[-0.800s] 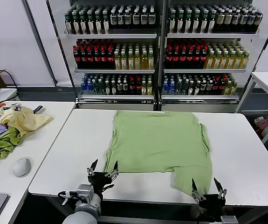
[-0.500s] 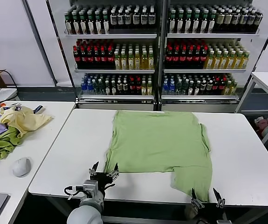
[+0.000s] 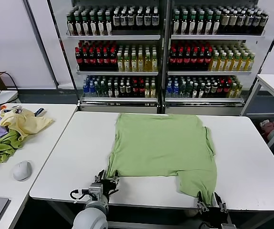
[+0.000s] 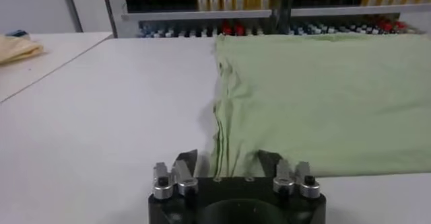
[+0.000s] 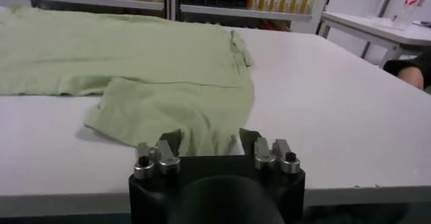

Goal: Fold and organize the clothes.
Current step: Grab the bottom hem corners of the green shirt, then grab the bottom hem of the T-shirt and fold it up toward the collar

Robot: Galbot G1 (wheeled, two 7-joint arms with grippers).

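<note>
The light green shirt [image 3: 163, 150] lies flat and back-up on the white table [image 3: 251, 157], filling the middle and reaching toward 12 o'clock, where shelves of bottles [image 3: 165, 47] stand behind. No body fold shows yet: the cloth is spread to nearly its full width, with only 1 flap hanging lower at about 5 o'clock and a small bunch of sleeve at 3 o'clock. So the task looks barely begun, with smoothing done at most and every fold plus the final tidy placement left. The left gripper [image 3: 105, 180] sits at the near table edge at 7 o'clock, its jaws parted about halfway around the shirt's near left corner; in the left wrist view [image 4: 227, 171] the hem runs between the fingers, though whether they pinch it I cannot tell. The right gripper [image 3: 209, 204] is at 5 o'clock, jaws likewise half open, lined up on the lower flap's edge [image 5: 209, 141] with nothing clearly held. A pile of other garments [image 3: 13, 129] rests on the side table at 9 o'clock.
</note>
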